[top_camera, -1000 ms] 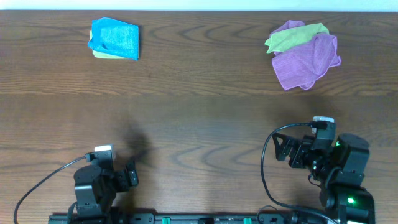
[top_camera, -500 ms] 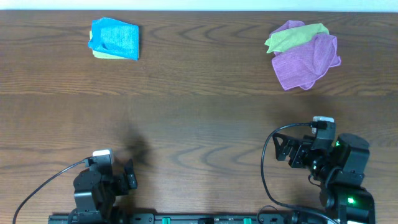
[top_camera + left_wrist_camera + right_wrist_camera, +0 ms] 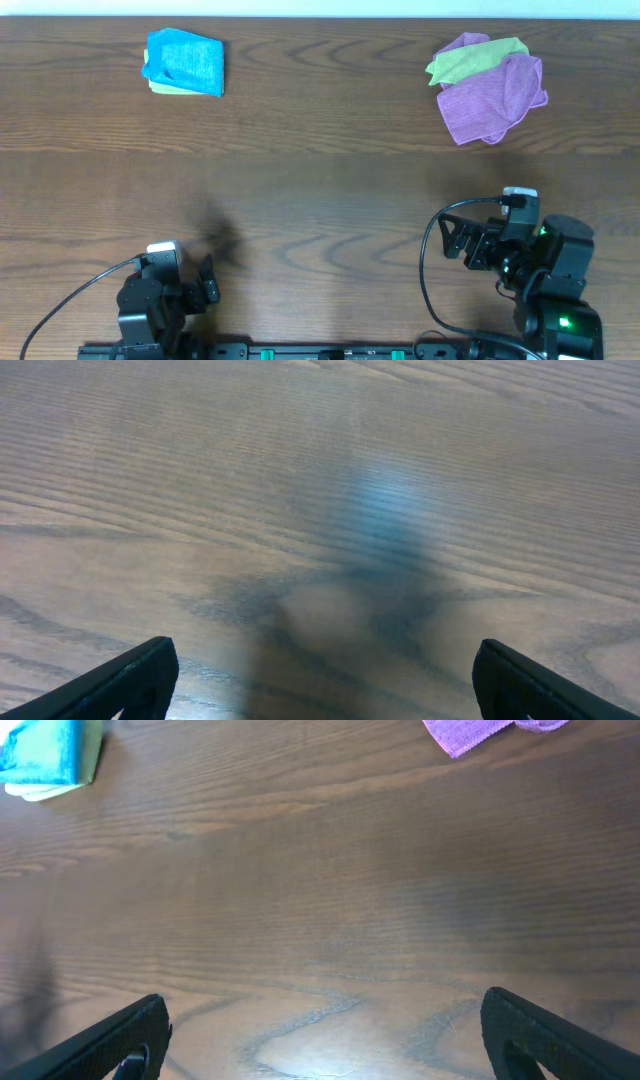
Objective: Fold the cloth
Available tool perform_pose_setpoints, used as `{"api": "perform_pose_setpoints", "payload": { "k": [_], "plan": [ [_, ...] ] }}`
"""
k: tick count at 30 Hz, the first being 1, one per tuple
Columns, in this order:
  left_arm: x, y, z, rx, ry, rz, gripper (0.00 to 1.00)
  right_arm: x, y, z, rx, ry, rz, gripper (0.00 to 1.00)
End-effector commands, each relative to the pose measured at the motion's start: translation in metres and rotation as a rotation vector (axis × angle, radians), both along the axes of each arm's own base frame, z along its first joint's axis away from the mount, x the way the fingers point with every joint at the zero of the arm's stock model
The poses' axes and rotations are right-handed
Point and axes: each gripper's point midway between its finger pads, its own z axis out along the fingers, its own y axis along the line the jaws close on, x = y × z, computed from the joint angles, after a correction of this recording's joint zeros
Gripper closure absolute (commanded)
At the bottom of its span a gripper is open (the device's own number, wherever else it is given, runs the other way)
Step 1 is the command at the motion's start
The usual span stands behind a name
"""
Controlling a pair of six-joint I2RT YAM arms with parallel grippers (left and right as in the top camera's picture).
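The sky-blue cloth (image 3: 186, 62) lies folded small at the far left of the table, on top of a yellow-green cloth whose edge shows beneath it. It also shows at the top left of the right wrist view (image 3: 45, 748). My left gripper (image 3: 205, 281) is open and empty at the near left edge, far from the cloth; in the left wrist view (image 3: 322, 678) only bare wood lies between its fingers. My right gripper (image 3: 462, 240) is open and empty at the near right; the right wrist view (image 3: 325, 1038) shows bare table between its fingers.
A purple cloth (image 3: 493, 98) lies bunched at the far right with a yellow-green cloth (image 3: 470, 59) on its top left. The purple cloth's edge shows in the right wrist view (image 3: 478, 732). The wooden table (image 3: 320, 190) runs to a pale far edge.
My left arm has drawn back a little toward the near edge. The right arm and the cloths have not moved.
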Motion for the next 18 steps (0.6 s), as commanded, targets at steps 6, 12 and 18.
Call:
{"api": "perform_pose_setpoints", "payload": {
  "k": [6, 12, 18],
  "plan": [
    [-0.009, 0.003, -0.017, 0.022, 0.063, 0.007, 0.04, 0.000, 0.000, 0.001, 0.014, -0.002, -0.005, 0.01],
    [-0.009, 0.003, -0.017, 0.022, 0.063, 0.007, 0.05, 0.000, 0.000, 0.001, 0.014, -0.002, -0.005, 0.01],
    [-0.009, 0.003, -0.017, 0.022, 0.063, 0.007, 0.05, -0.015, 0.003, -0.013, 0.030, 0.085, -0.006, 0.01]
  ]
}}
